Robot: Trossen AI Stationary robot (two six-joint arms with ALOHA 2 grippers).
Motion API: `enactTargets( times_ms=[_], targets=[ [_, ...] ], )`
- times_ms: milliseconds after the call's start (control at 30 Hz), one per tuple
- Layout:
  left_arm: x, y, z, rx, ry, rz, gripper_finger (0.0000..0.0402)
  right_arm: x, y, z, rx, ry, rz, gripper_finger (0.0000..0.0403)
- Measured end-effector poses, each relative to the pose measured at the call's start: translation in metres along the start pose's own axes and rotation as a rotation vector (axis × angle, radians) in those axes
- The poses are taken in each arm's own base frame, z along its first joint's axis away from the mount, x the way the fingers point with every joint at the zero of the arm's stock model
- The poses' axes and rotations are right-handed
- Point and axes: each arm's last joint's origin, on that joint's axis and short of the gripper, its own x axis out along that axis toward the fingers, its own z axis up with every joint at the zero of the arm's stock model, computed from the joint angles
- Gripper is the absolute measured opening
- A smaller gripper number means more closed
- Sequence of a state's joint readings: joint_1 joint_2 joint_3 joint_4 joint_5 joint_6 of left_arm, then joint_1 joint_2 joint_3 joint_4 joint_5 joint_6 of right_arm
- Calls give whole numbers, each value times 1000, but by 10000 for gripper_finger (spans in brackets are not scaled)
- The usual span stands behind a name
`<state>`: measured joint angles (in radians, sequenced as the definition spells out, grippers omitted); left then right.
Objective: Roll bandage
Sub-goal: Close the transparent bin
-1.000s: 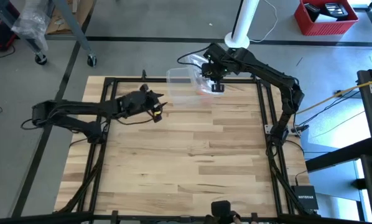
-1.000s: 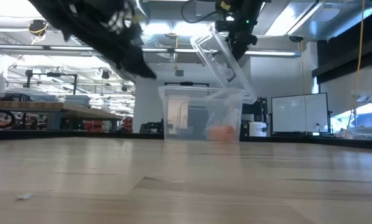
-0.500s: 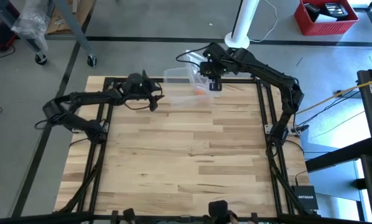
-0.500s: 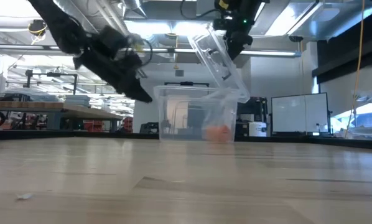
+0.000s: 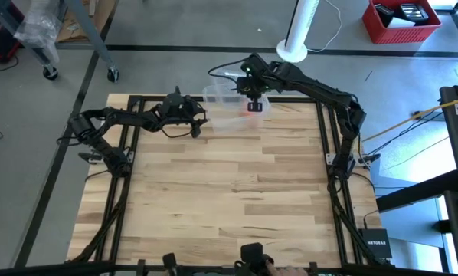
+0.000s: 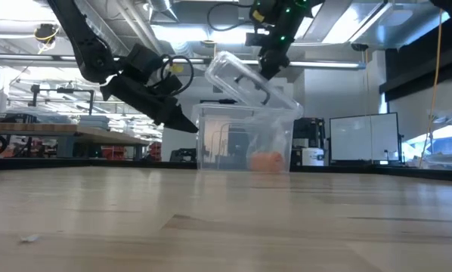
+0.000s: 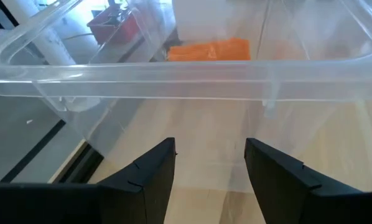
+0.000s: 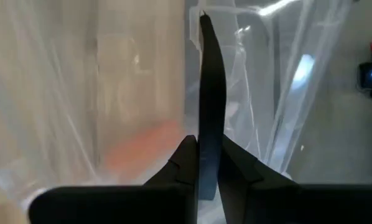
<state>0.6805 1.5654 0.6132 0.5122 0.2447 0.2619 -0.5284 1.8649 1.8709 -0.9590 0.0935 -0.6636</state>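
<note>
Fetching step: right tool (image 6: 265, 69) pinches the lid's handle (image 8: 209, 93), left tool (image 7: 209, 163) (wide, empty) must reach the bandage (image 7: 209, 50) in the box (image 6: 245, 140)

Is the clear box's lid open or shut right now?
Open: the right gripper holds the lid tilted above the box.

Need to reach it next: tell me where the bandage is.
The bandage lies inside the clear box at the table's far edge, beneath the right gripper.

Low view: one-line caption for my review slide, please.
Right tool holds the clear box's lid raised; open left tool reaches the box holding the orange bandage.
</note>
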Motion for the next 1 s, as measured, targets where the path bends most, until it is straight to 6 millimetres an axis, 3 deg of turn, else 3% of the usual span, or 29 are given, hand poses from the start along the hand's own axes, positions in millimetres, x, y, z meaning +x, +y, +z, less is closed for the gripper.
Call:
enactTargets(
  times_ms=[533,1000],
  targets=[
    [0,0,0,1,-4,3,186,48,9,11,14,-14,49,36],
    [0,0,0,-11,-2,2,186,50,20,16,-48,-31,120,38]
  ],
)
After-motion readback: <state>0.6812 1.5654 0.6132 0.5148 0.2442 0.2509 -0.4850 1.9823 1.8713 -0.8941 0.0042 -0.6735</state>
